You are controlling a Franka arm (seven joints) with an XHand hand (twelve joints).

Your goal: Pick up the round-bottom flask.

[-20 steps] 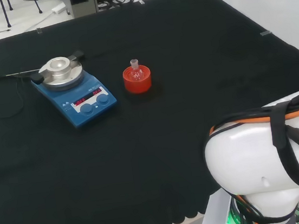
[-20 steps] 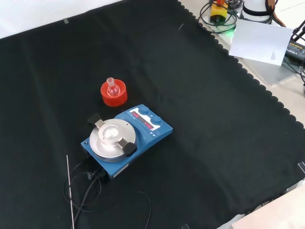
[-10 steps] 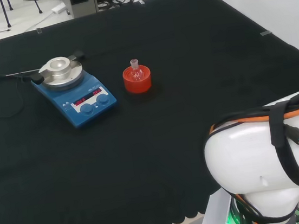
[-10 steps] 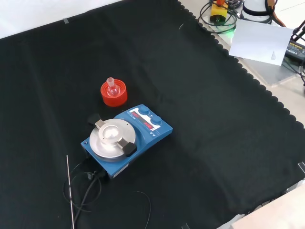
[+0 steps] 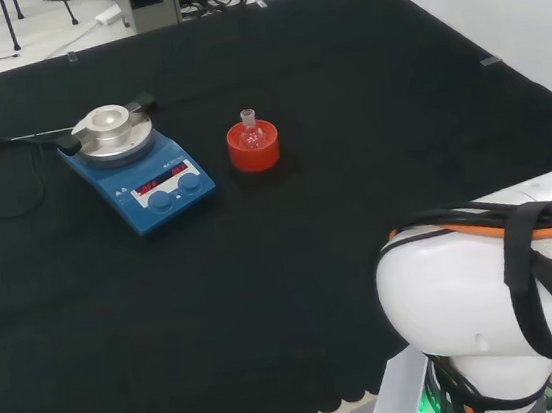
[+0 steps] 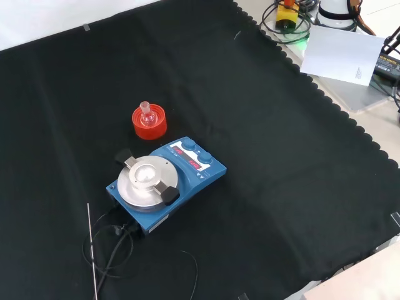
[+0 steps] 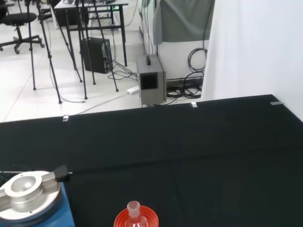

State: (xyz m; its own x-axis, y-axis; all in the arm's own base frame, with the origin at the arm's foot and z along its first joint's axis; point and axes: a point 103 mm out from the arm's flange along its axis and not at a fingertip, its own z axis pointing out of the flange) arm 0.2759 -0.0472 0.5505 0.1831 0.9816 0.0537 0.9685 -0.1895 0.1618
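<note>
The round-bottom flask (image 5: 250, 132), small and of clear glass, is seated upright, neck up, in a red ribbed stand (image 5: 253, 150) near the middle of the surface (image 5: 367, 125), which is covered with black cloth. In the head view, a blue hotplate stirrer (image 5: 136, 165) with a round metal top plate is positioned just to the left of the stand, apart from it; a black cable (image 6: 109, 250) is routed from the stirrer across the cloth. The flask is untouched, so the approach step is judged to be in hand. The state of the robot hand cannot be told from these views. The next move calls for a descent over the flask neck and a closure around it, followed by a straight lift clear of the stand. No writing on the stirrer panel can be read.
</note>
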